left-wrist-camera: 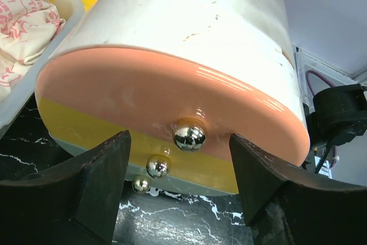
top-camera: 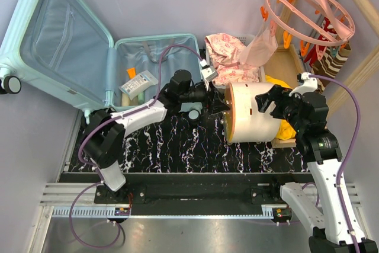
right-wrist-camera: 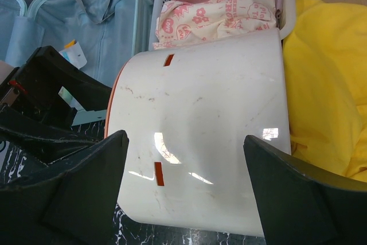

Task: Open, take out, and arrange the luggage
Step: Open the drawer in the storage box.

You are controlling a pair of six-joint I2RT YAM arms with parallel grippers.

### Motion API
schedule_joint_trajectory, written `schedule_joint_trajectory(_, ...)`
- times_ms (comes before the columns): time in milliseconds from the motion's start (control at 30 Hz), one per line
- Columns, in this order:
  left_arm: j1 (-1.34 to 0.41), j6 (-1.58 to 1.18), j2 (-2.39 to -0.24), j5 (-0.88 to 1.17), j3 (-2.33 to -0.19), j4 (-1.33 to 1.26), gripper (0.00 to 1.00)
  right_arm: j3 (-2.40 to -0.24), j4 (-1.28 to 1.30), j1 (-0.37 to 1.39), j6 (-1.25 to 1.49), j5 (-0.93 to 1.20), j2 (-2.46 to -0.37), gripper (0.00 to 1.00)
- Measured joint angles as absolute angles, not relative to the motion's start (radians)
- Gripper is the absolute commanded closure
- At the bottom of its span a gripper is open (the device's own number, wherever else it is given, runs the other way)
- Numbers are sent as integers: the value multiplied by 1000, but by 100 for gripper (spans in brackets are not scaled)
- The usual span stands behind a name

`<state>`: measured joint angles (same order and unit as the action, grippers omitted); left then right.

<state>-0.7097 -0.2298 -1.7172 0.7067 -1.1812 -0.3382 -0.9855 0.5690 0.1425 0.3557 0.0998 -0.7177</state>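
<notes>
The left end effector is gaping wide and holding nothing, its jaws flanking the top silver knob on the orange end of the cream cylinder. The right end effector is equally open and empty, straddling the cylinder's white body. The cylinder is probably being arranged on the table, so the left should be closing on the knob while the right stays open by the body (it looks slick and might roll). The luggage is sitting open at the far left.
</notes>
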Motion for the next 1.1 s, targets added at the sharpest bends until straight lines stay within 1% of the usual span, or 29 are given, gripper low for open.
schedule_joint_trajectory(67, -711, -235, -1724, 707, -1187, -345, 27, -986, 569, 142, 356, 100, -718, 8)
schedule_joint_trajectory(167, -713, -238, -1736, 707, -1200, -347, 35, -986, 569, 142, 355, 100, -719, 8)
schedule_joint_trajectory(467, -713, -244, -1750, 726, -1227, -353, 44, -987, 569, 142, 355, 100, -727, 8)
schedule_joint_trajectory(600, -714, -246, -1750, 732, -1227, -358, 45, -987, 569, 142, 355, 100, -727, 8)
schedule_joint_trajectory(667, -714, -252, -1750, 737, -1227, -362, 42, -987, 569, 142, 355, 100, -727, 8)
schedule_joint_trajectory(800, -714, -263, -1752, 755, -1219, -393, 40, -987, 569, 142, 355, 100, -727, 8)
schedule_joint_trajectory(1000, -718, -286, -1752, 776, -1184, -446, 40, -987, 569, 142, 354, 100, -727, 8)
schedule_joint_trajectory(1100, -719, -290, -1752, 787, -1182, -461, 42, -987, 569, 142, 354, 100, -727, 9)
